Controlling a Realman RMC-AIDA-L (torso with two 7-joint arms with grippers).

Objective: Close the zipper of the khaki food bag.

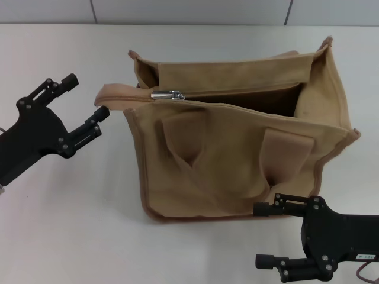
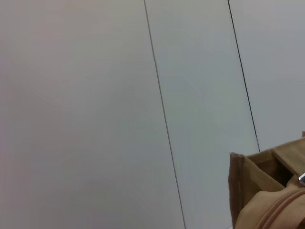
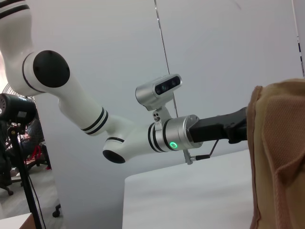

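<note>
The khaki food bag (image 1: pixel 237 160) stands on the white table (image 1: pixel 71 225), its top gaping open. The zipper (image 1: pixel 177 97) runs along the top, its silver slider (image 1: pixel 167 94) near the bag's left end beside a protruding tape tab (image 1: pixel 115 96). My left gripper (image 1: pixel 89 97) is open, just left of that tab, not touching it. My right gripper (image 1: pixel 260 235) is open at the bag's near lower right corner, holding nothing. A bag corner shows in the left wrist view (image 2: pixel 267 191) and the bag's side in the right wrist view (image 3: pixel 281 157).
A pale panelled wall (image 1: pixel 189 10) runs behind the table. The left arm (image 3: pixel 119 129) shows in the right wrist view, beyond the bag. A black stand (image 3: pixel 19 143) is off the table's near left side.
</note>
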